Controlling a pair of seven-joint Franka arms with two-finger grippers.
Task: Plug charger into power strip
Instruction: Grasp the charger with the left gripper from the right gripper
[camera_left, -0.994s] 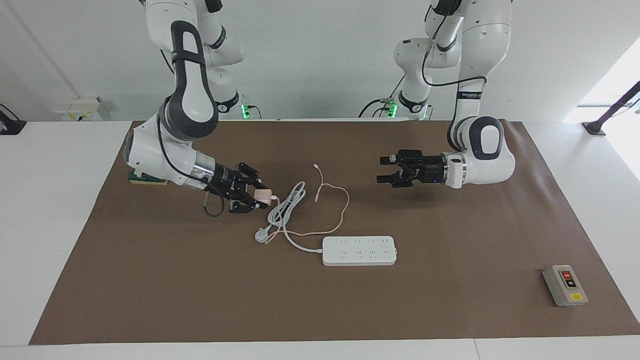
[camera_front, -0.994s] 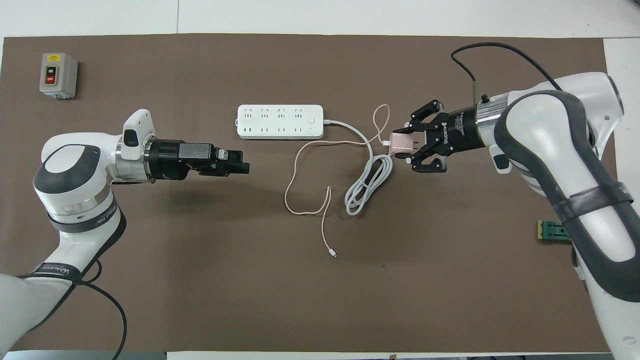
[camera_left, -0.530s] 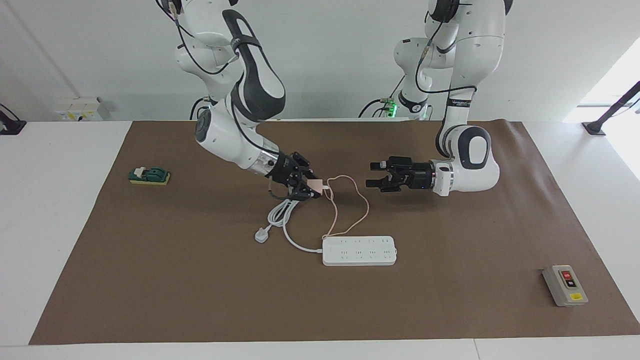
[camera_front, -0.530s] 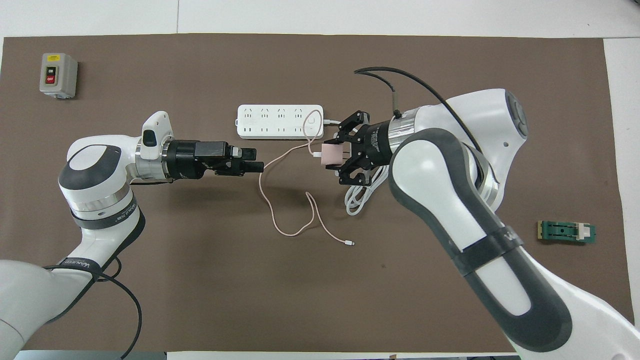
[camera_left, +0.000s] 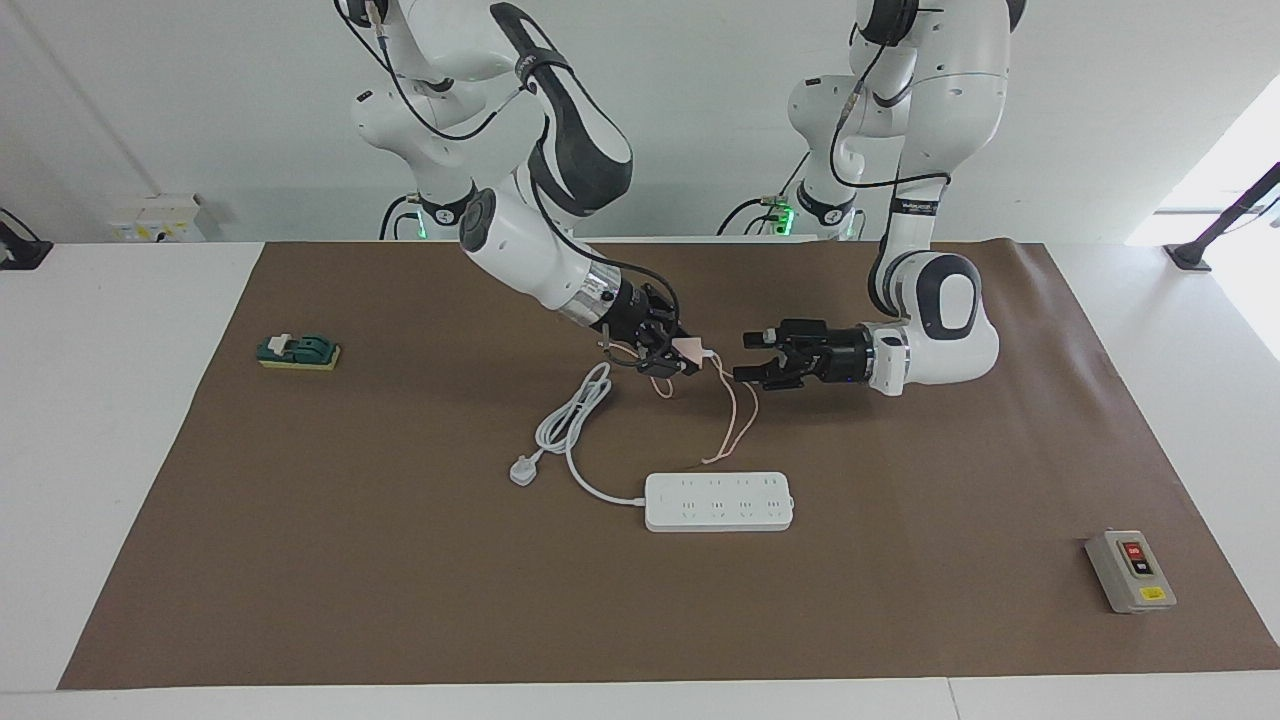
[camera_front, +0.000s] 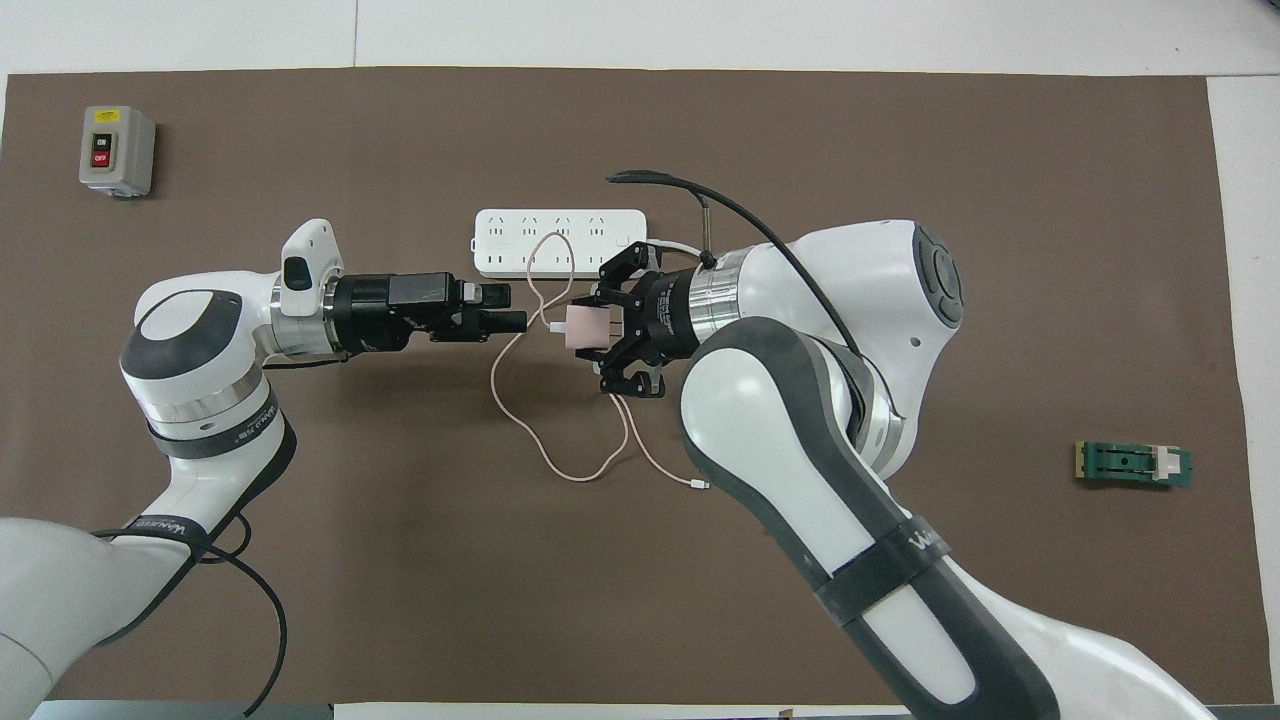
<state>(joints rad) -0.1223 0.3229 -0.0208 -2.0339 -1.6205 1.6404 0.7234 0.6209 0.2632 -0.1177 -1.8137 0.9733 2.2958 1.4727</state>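
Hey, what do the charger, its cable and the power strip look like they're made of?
Charger: smooth pale pink plastic by its even matte faces, held in the right claw.
Cable: thin pink flexible cord, probably rubbery or braided sheathing; it droops in loose loops.
Power strip: hard white plastic, moulded socket holes, slightly glossy.
The left claw hangs open close by.

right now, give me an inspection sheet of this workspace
surface: brown mat on a white table
job's things: charger held in the air; power strip flat on the mat, sockets up
clutter: grey switch box; green block
grippers: right gripper shut on charger; left gripper open, facing it, apart
cables: pink cable hangs to the mat; white cord coiled, its plug loose
surroundings: white wall
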